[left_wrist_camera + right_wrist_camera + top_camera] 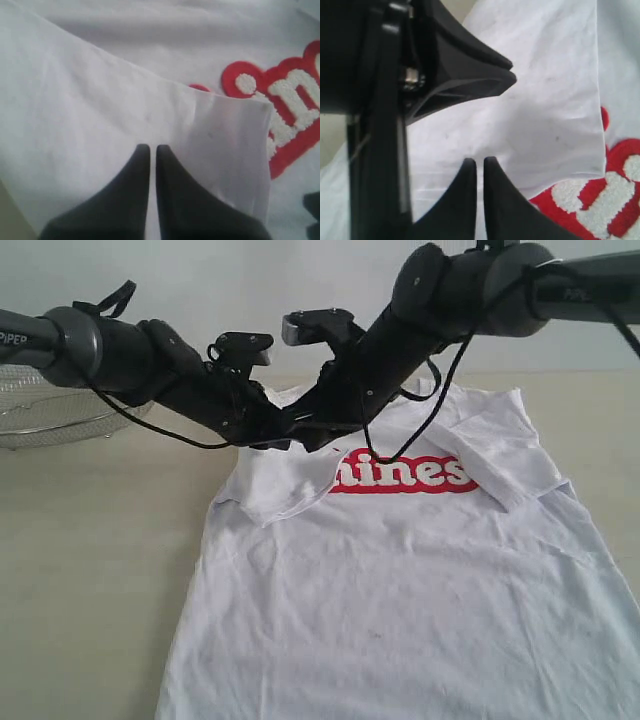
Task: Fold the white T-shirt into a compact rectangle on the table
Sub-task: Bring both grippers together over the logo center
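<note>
The white T-shirt (400, 580) lies spread on the table (90, 560), front up, with red lettering (400, 472) across its chest. Its left sleeve flap (285, 490) is folded inward and lies flat, its edge just reaching the lettering (295, 110). My left gripper (268, 443) (150, 148) is shut, tips low over that flap; no cloth is visibly drawn up between them. My right gripper (312, 440) (476, 161) is shut too, close beside it over the same flap (545, 115). The left gripper's fingers (485, 75) show in the right wrist view, closed together.
A round silver wire-mesh basket (50, 405) stands at the far left of the table. The right sleeve (500, 465) is also folded inward. Both arms cross over the shirt's collar area, hiding it.
</note>
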